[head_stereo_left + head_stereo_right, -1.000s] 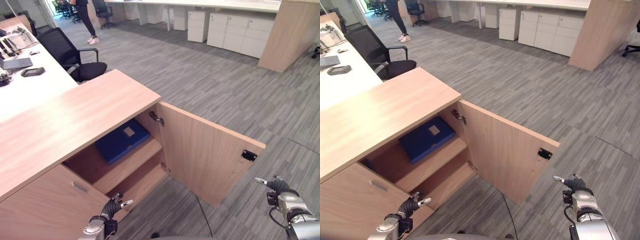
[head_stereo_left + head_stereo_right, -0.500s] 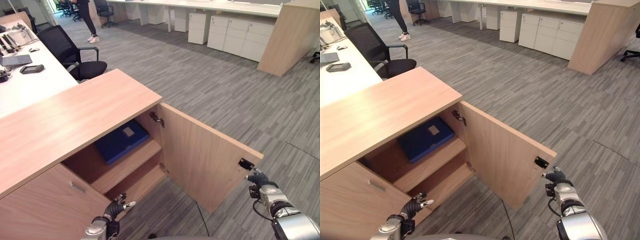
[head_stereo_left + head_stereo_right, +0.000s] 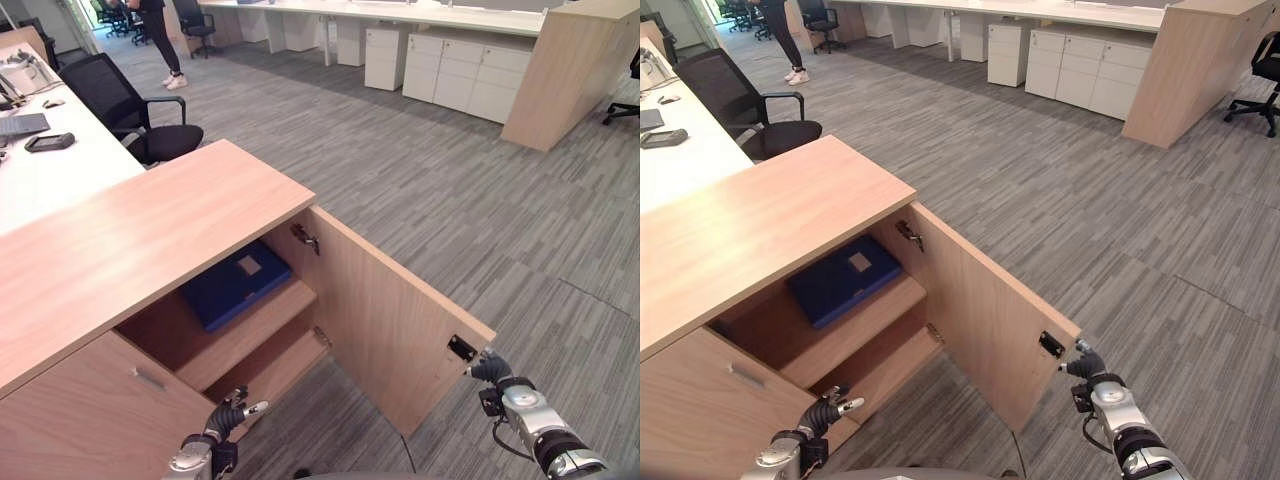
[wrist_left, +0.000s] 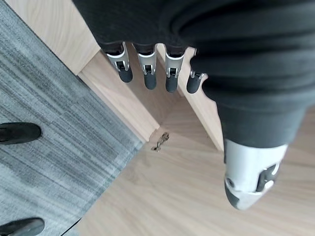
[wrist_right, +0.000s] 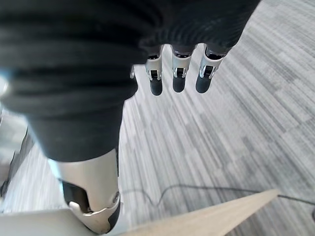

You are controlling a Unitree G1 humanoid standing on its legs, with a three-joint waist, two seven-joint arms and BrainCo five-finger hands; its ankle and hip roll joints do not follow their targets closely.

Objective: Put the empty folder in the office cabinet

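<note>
A blue folder lies flat on the upper shelf inside the wooden office cabinet. The cabinet's right door stands swung out over the floor. My right hand is at the door's free edge, just beside the small black latch plate; its fingers are straight and hold nothing. My left hand hangs low in front of the lower shelf, fingers straight and empty.
A white desk with devices adjoins the cabinet on the left, with a black office chair behind it. A person stands at the far back. White drawer units line the far wall. Grey carpet spreads to the right.
My right hand has moved left to the door's free edge, and the door looks swung slightly inward. The camera has shifted too. The left hand stays put.
</note>
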